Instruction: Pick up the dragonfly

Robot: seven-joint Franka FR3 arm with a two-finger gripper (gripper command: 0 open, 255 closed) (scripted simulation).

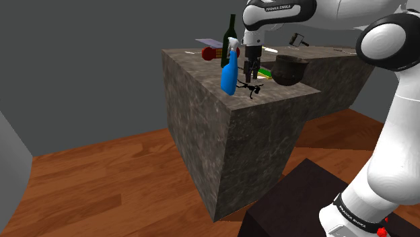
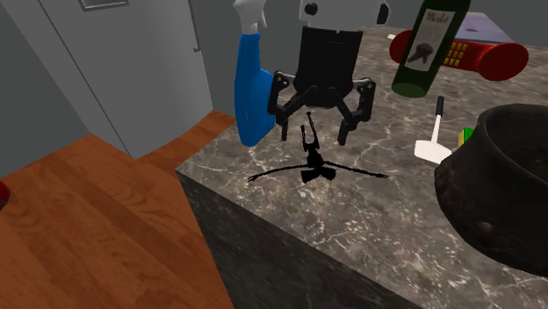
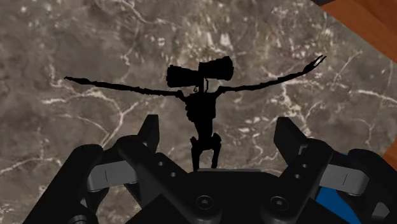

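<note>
Fingers spread wide, the gripper hangs just over the marble countertop with nothing clasped. Between and just below its tips lies the black dragonfly, thin wings stretched flat across the stone, near the counter's front edge. From the wrist, the dragonfly shows its slim body running in between the two fingers, which stand apart from it on either side. Just beside the gripper stands a blue spray bottle, close to the counter's corner. A small white utensil lies a little farther off, next to a dark round pot. Behind them stand a green wine bottle and a red keyed gadget.
</note>
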